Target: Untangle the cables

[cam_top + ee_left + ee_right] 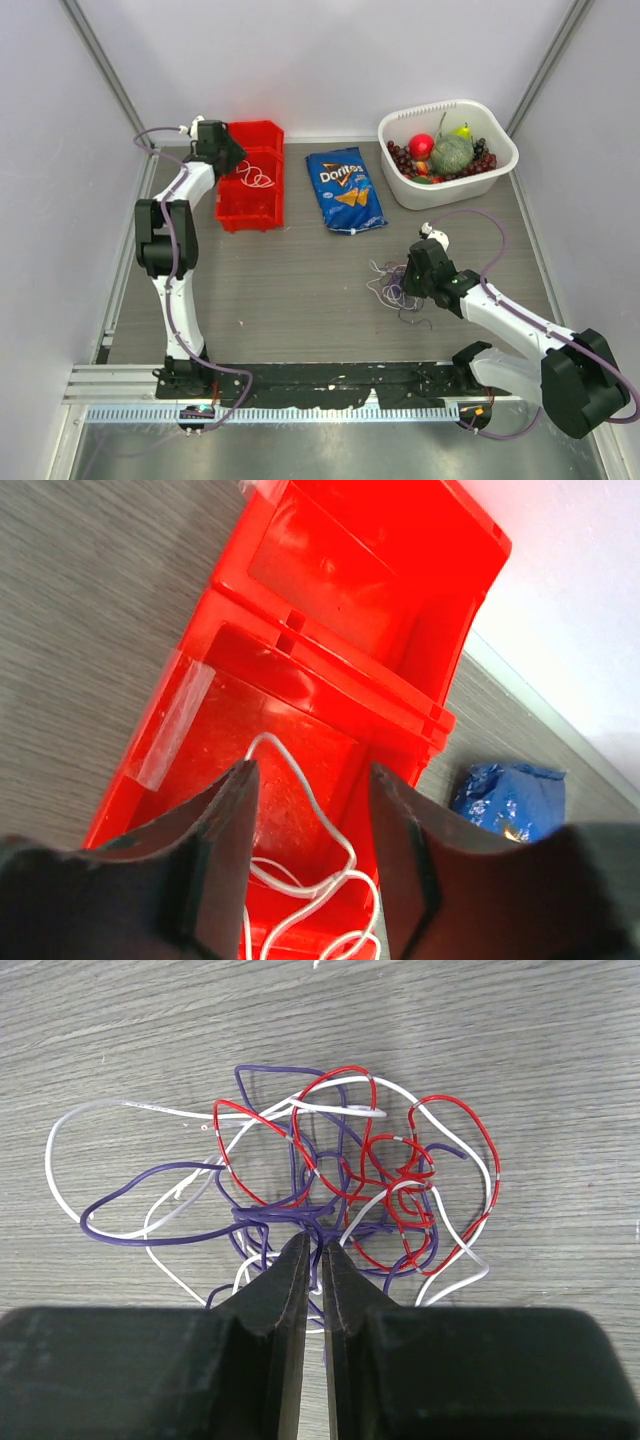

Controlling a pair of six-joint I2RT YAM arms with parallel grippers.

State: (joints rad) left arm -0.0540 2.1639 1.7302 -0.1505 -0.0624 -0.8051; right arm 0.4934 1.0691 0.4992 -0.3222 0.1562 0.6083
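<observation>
The cables point(330, 1180) lie as a loose tangle of white, red and purple loops on the grey table, right of centre in the top view point(390, 285). My right gripper point(313, 1243) is low at the tangle's right side. Its jaws are nearly together, pinching a purple cable point(270, 1215) at the tips; it also shows in the top view point(416, 277). One white cable point(330, 830) lies apart, inside the red bin point(330, 590). My left gripper point(312, 775) is open and empty above that bin, at the far left in the top view point(230, 158).
A blue Doritos bag point(345, 190) lies flat between the red bin point(250, 215) and a white basin point(500, 140) of fruit at the back right. Walls enclose the table on three sides. A metal rail point(300, 385) runs along the near edge.
</observation>
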